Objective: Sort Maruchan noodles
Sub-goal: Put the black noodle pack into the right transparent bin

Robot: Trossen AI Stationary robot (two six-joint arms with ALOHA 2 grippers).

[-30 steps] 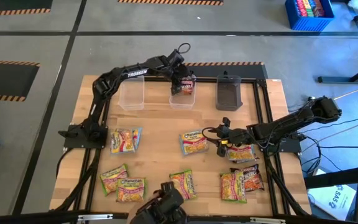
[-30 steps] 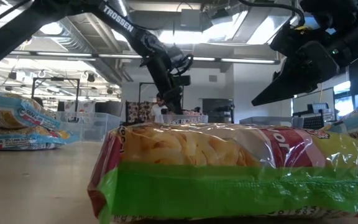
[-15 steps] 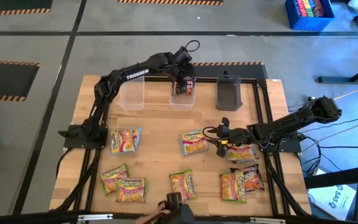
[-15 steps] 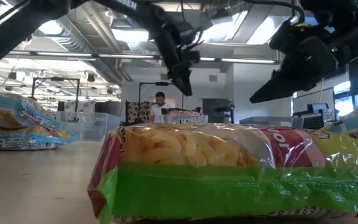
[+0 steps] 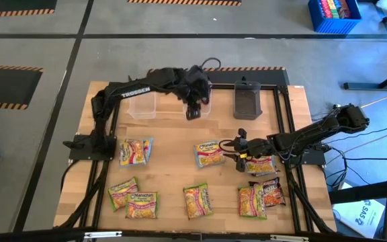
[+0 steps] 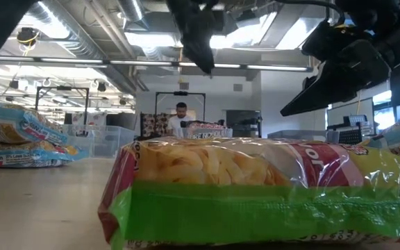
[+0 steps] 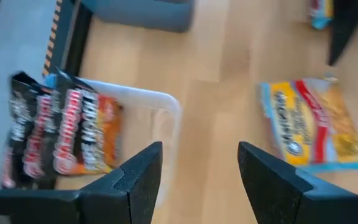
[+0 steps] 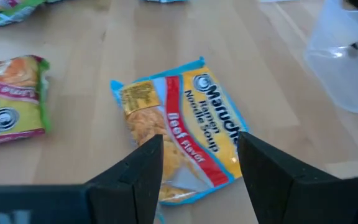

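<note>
1. left gripper (image 5: 192, 111) hangs over the near edge of the middle clear tub (image 7: 160, 115), jaws open and empty.
2. two black-and-orange packets lie inside that tub.
3. right gripper (image 5: 234, 149) sits low beside a blue-edged beef packet (image 8: 178, 130), jaws open, not touching it.
4. other packets (image 5: 134, 199) lie scattered on the tabletop (image 5: 173, 141).

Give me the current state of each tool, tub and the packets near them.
left tool: open, empty, above the middle tub's near edge
right tool: open, empty, over the blue-edged packet
middle clear tub: upright, holding two black-and-orange packets
left clear tub: upright, looks empty
dark grey tub: upright, contents cannot be seen
blue-edged packet: flat on the table, face up
</note>
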